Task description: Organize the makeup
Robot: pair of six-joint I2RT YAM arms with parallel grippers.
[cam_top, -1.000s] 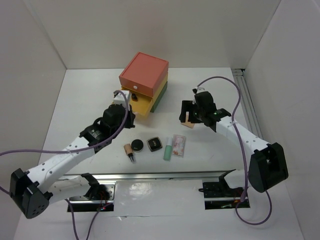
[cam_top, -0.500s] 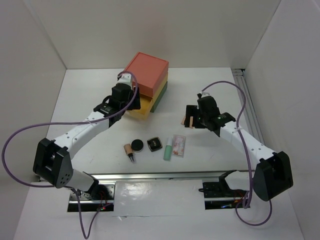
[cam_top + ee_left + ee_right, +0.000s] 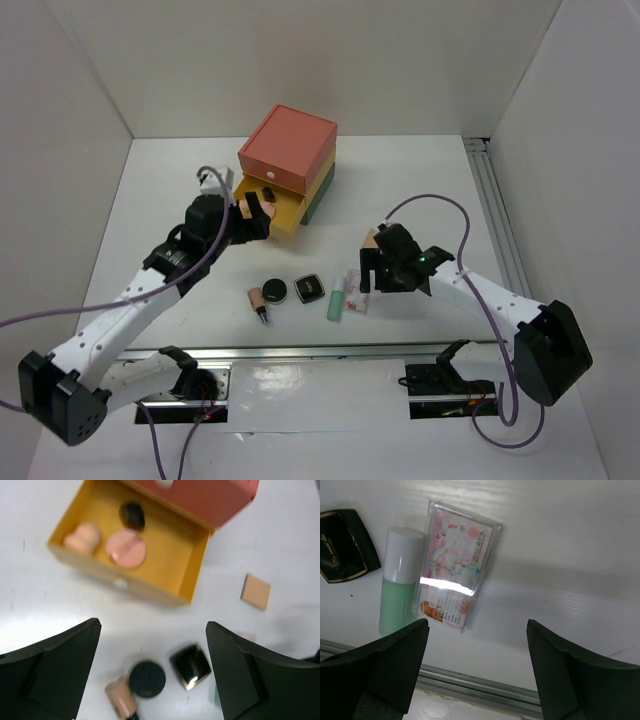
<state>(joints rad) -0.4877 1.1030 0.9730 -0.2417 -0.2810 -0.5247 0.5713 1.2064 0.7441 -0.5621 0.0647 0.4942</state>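
Observation:
The makeup lies in a row near the table's front: tan lipstick (image 3: 258, 300), round black compact (image 3: 275, 291), square black compact (image 3: 309, 288), mint-green tube (image 3: 336, 297) and pink sachet (image 3: 358, 290). A tan square pad (image 3: 255, 591) lies flat on the table. The open yellow drawer (image 3: 195, 555) holds a beige sponge (image 3: 81, 536), a pink round puff (image 3: 126, 548) and a small black piece (image 3: 132, 516). My left gripper (image 3: 255, 218) hangs open and empty just in front of the drawer. Over the sachet (image 3: 455, 565), my right gripper (image 3: 368, 270) is open and empty.
The red-yellow-green drawer box (image 3: 290, 145) stands at the back centre, with its yellow drawer pulled out toward the left arm. A metal rail (image 3: 330, 352) runs along the near edge. White walls close in the table on three sides.
My left gripper has opened over the yellow drawer and shifted slightly left. My right arm has swung toward the near edge, from beside the tan pad to above the sachet.

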